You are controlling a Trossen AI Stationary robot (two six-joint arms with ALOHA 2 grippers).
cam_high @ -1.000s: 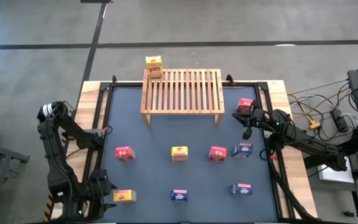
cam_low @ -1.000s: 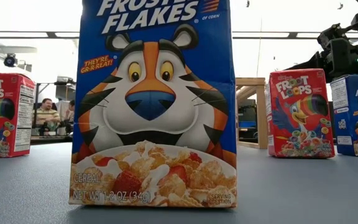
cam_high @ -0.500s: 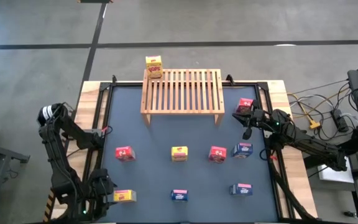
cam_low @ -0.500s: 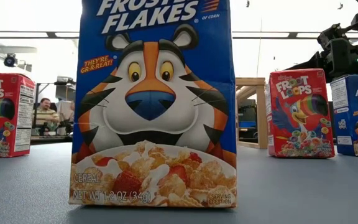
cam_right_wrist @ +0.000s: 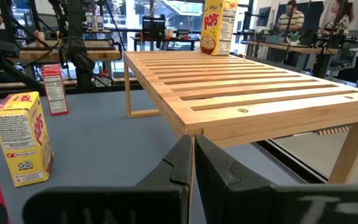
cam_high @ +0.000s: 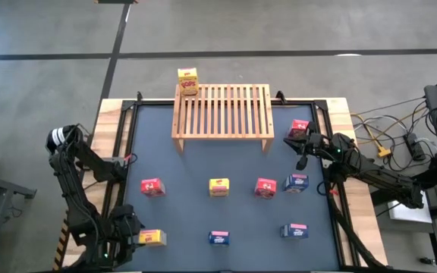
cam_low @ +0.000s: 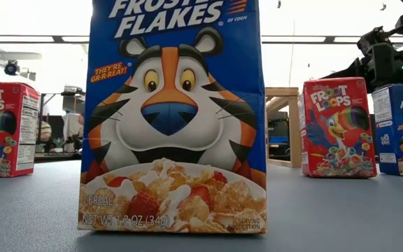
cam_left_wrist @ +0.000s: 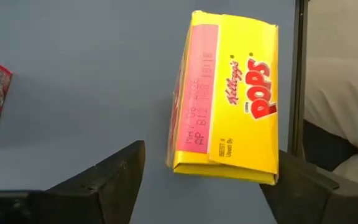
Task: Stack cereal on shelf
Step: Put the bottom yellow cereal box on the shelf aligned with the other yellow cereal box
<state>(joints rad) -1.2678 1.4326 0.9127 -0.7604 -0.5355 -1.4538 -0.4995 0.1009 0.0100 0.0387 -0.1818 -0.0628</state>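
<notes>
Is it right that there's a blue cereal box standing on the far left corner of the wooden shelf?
Not quite. The high view shows the box on the far left corner of the wooden shelf is yellow, not blue.

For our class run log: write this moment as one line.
left end effector: open around yellow box | right end effector: shut, by rack | stacked: one

"Frosted Flakes" on blue box (cam_low: pixel 173 115); "Kellogg's Pops" on yellow box (cam_left_wrist: pixel 229 96).

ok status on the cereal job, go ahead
Left gripper open around yellow Pops box, near-left table corner. Right gripper shut, by the shelf. One yellow box on it.
</notes>
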